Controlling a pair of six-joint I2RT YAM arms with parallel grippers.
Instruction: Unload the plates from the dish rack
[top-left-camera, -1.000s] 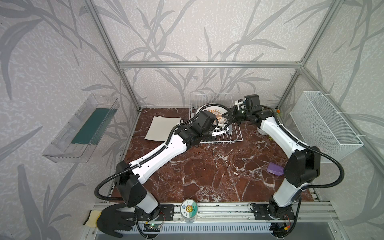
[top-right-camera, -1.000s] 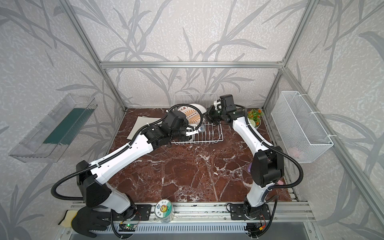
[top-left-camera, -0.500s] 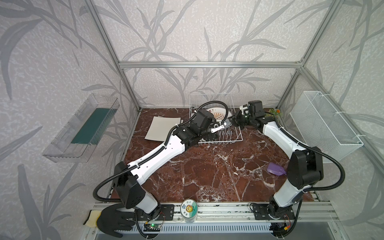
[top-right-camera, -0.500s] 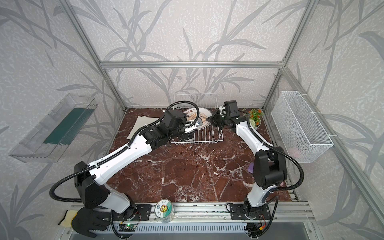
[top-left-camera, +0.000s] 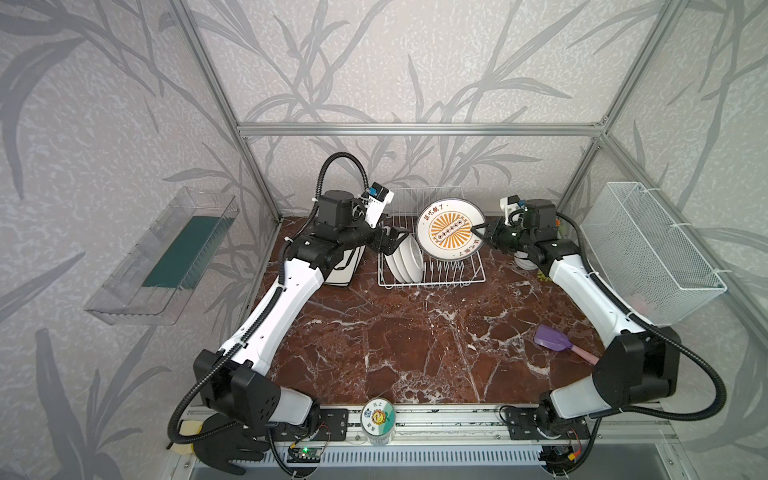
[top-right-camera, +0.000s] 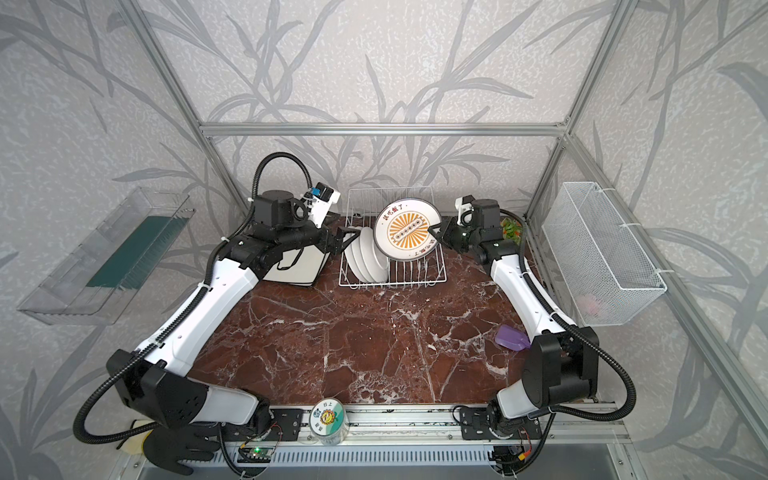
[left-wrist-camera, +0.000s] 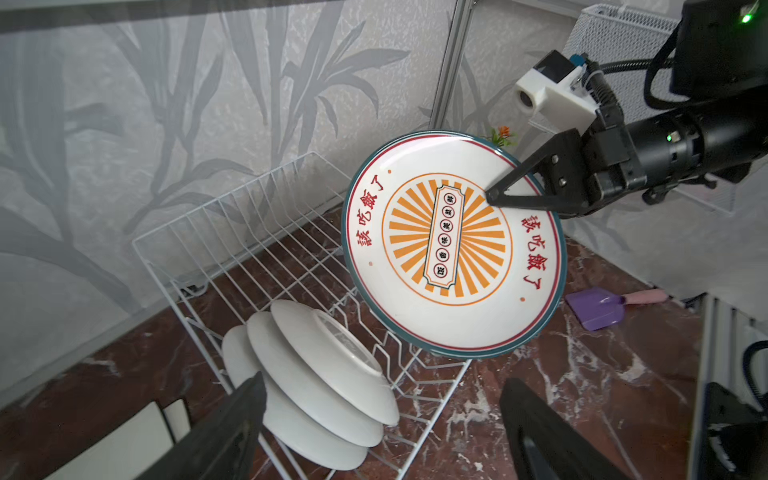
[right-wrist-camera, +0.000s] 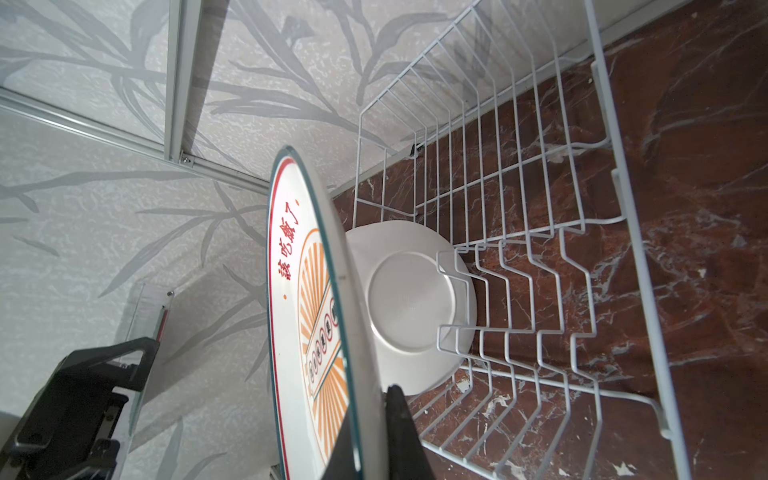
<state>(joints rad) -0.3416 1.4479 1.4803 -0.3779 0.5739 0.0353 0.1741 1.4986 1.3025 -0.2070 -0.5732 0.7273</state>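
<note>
A round white plate with an orange sunburst design (top-left-camera: 451, 235) (top-right-camera: 407, 228) (left-wrist-camera: 453, 249) (right-wrist-camera: 307, 311) hangs tilted above the white wire dish rack (top-left-camera: 457, 282) (top-right-camera: 415, 282) (left-wrist-camera: 232, 216) (right-wrist-camera: 540, 208). My right gripper (top-left-camera: 478, 232) (top-right-camera: 434, 235) (left-wrist-camera: 494, 197) (right-wrist-camera: 370, 415) is shut on its right rim. Three plain white plates (top-left-camera: 405, 262) (top-right-camera: 368, 259) (left-wrist-camera: 324, 374) (right-wrist-camera: 411, 307) stand in the rack's left end. My left gripper (top-left-camera: 395, 243) (top-right-camera: 347, 239) (left-wrist-camera: 382, 380) is open just left of them, holding nothing.
A square pale plate (top-left-camera: 345, 266) (top-right-camera: 299, 266) lies on the marble left of the rack. A purple scoop (top-left-camera: 548, 338) (top-right-camera: 511, 336) (left-wrist-camera: 598, 309) lies at the right. A white mesh basket (top-left-camera: 648, 249) hangs on the right wall, a clear tray (top-left-camera: 166, 257) on the left wall.
My left gripper has opened and drawn back to the left. The right gripper now carries the sunburst plate, higher above the rack.
</note>
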